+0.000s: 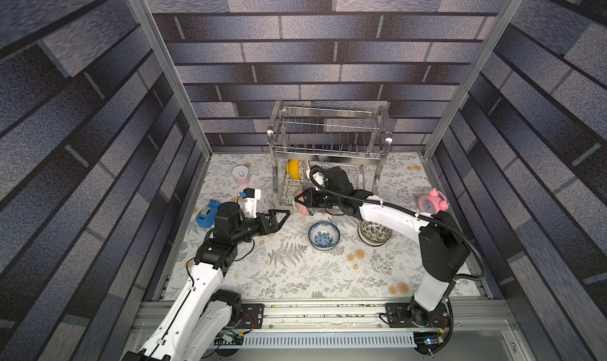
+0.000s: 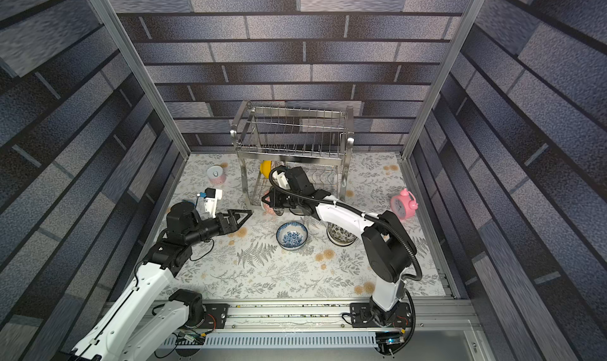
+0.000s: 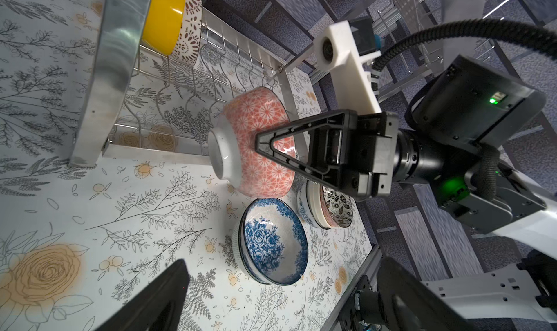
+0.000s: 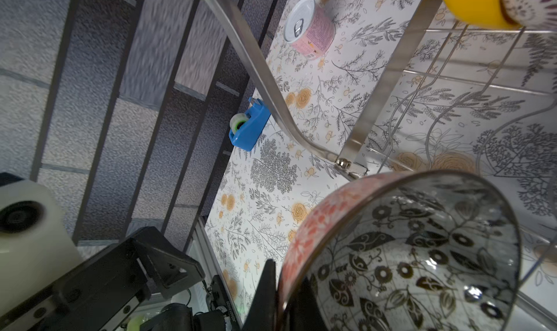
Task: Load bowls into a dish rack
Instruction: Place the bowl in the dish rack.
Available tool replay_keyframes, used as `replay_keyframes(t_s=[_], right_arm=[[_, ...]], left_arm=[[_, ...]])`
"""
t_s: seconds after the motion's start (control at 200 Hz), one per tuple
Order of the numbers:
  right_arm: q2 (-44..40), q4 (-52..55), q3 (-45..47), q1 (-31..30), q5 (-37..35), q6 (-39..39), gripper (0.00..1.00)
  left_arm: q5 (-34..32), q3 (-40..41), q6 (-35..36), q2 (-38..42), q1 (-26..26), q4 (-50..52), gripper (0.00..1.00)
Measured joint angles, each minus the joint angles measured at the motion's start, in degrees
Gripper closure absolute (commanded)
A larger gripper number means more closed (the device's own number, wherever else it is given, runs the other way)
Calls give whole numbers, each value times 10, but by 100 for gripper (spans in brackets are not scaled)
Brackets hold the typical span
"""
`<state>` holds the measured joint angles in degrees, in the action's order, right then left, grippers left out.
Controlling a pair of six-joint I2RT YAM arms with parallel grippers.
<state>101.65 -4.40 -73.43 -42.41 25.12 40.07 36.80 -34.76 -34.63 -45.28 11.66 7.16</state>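
1. My right pincer (image 1: 303, 201): clamped on the rim of the pink floral bowl (image 3: 256, 118), one finger outside and the other inside, against its dark leaf-patterned lining. The bowl was tipped on its side, foot ring toward my left arm, at the front of the lower tier of the dish rack (image 1: 328, 135). Whether it touched the wires, I could not tell.

2. My left pincer (image 1: 281, 215): fingers apart, holding nothing, above the table (image 1: 295, 277) near the rack's front left post.

3. Lower tier, left end: yellow bowl (image 1: 292, 169) standing on edge, with a white bowl with brown lacework (image 3: 190, 22) just beside it.

4. Table, before the rack: blue-and-white bowl (image 1: 324, 236), upright. Beside it was a stack of bowls (image 1: 374, 231), the topmost leaf-patterned, partly under my right arm.

5. Sundries: pink can (image 1: 241, 174) and blue tape dispenser (image 1: 207, 213) to the left, pink alarm clock (image 1: 432, 202) to the right.
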Motion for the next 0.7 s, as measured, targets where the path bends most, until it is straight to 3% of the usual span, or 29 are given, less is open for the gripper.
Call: replay_keyframes(t_s=[0.431, 0.701], right_arm=[[3, -116, 32, 43, 25, 91, 100], [49, -185, 33, 80, 38, 148, 100]], left_arm=[[-10, -25, 12, -38, 23, -6, 0], [-10, -40, 19, -50, 42, -8, 0]])
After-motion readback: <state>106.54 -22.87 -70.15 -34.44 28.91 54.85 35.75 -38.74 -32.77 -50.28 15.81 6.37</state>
